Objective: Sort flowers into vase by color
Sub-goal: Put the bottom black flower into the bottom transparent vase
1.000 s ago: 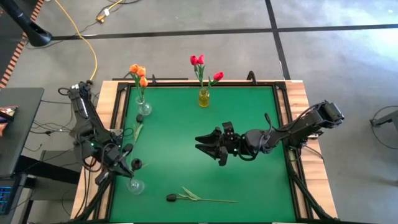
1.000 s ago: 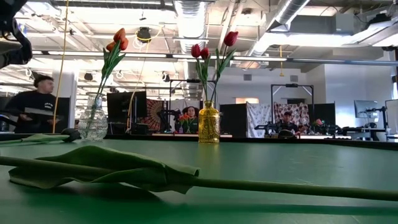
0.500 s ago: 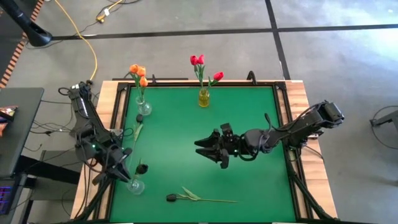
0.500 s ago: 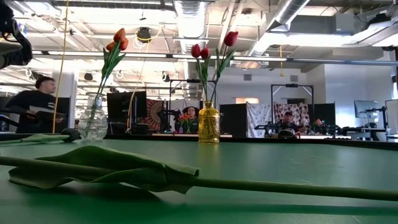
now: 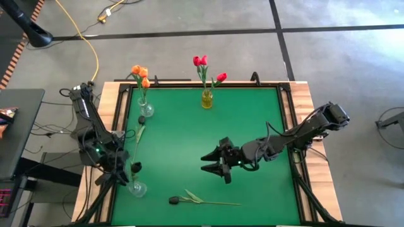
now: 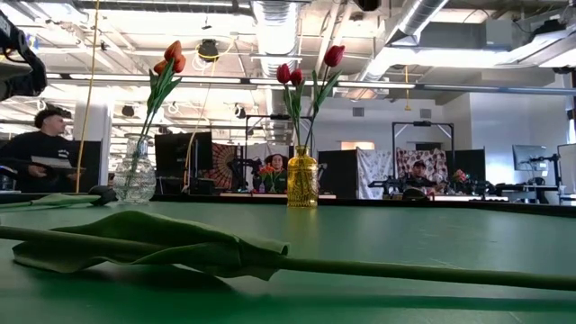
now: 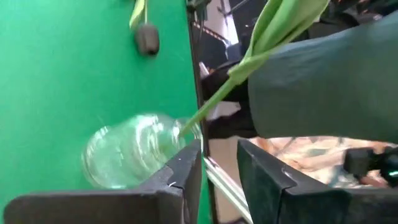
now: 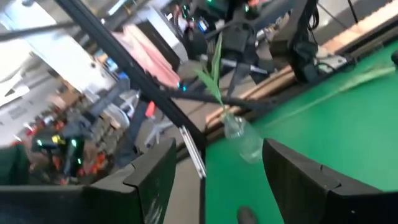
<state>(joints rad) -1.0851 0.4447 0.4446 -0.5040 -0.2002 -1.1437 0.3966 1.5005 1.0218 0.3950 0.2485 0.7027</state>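
**Dark flower in the clear vase, 1 more on the counter**

The left hand (image 5: pixel 121 169) hangs just beside the clear vase (image 5: pixel 136 187) at the near left corner of the green counter (image 5: pixel 183 139). Its fingers (image 7: pixel 180 171) stand slightly apart, pinching nothing; a green stem (image 7: pixel 214 99) rises from the vase mouth. The right hand (image 5: pixel 214 165) hovers mid-counter, spread wide and empty. A dark-headed flower (image 5: pixel 202 201) lies flat near the front edge. Orange flowers (image 5: pixel 139 74) and red flowers (image 5: pixel 203 63) stand in 2 vases at the back.

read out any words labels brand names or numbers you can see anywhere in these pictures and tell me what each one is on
None can be read.
The yellow vase and the clear vases carry no label.
The screens and hangings in the room behind the table show patterns only, too small and blurred for any text.
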